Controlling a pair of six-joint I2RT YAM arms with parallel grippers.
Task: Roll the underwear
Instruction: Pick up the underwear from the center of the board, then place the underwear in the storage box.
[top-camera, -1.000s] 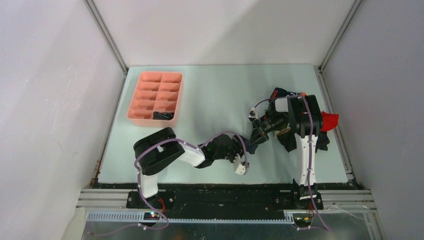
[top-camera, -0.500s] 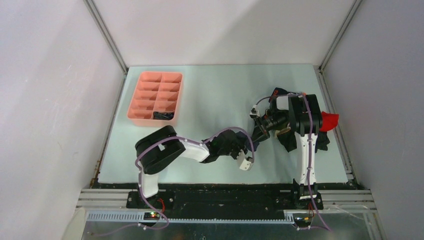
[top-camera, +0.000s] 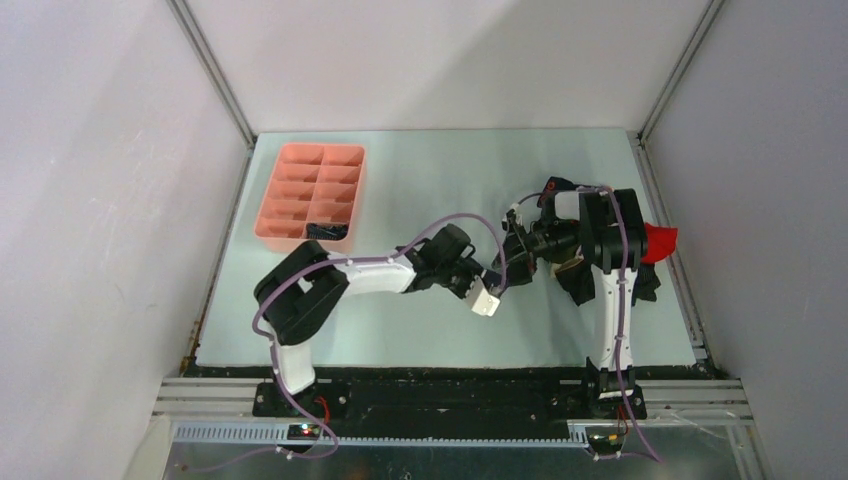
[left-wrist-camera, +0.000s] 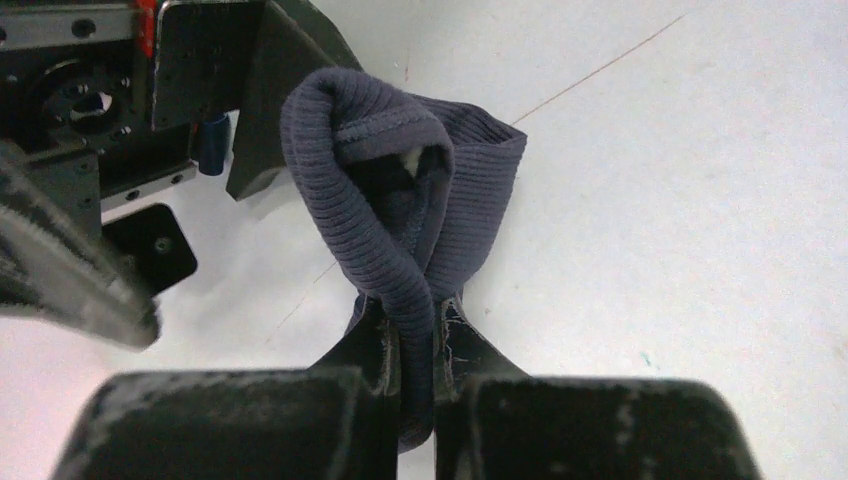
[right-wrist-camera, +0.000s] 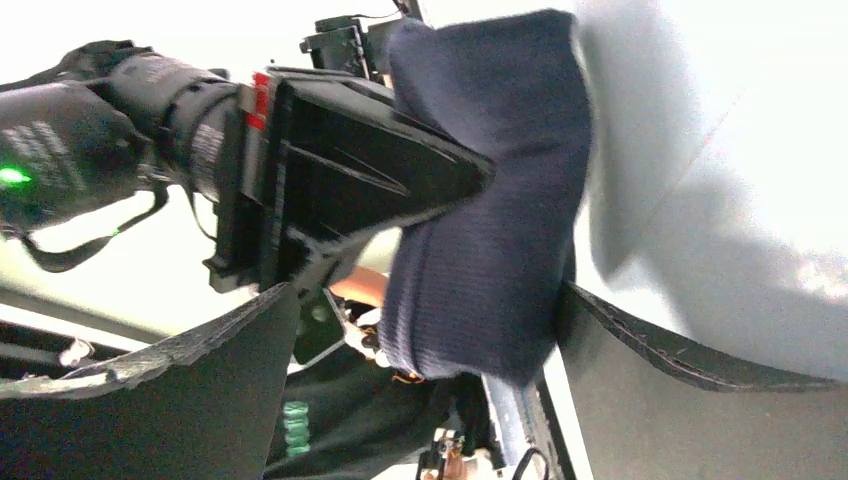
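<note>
Navy brief (left-wrist-camera: 400, 210) half-rolled, I'm pinching it tight in left gripper (left-wrist-camera: 410, 340); right gripper (right-wrist-camera: 428, 300) standing spread either side of it. One roll (top-camera: 328, 231) sitting in tray (top-camera: 268, 215); pile (top-camera: 643, 283) behind right gripper waiting.

A salmon-pink plastic tray (top-camera: 290, 243), rectangular and split into two columns of small compartments, sits on the pale mint-grey counter (top-camera: 440, 170) in its far-left corner, just beside the left wall and turned slightly askew. Plain white panels (top-camera: 430, 60) enclose the counter on three sides, joined at the back corners by slanting aluminium struts (top-camera: 212, 75). A ribbed aluminium rail (top-camera: 450, 395) runs along the near edge. A thin brownish line (left-wrist-camera: 600, 65) crosses the counter surface.
</note>
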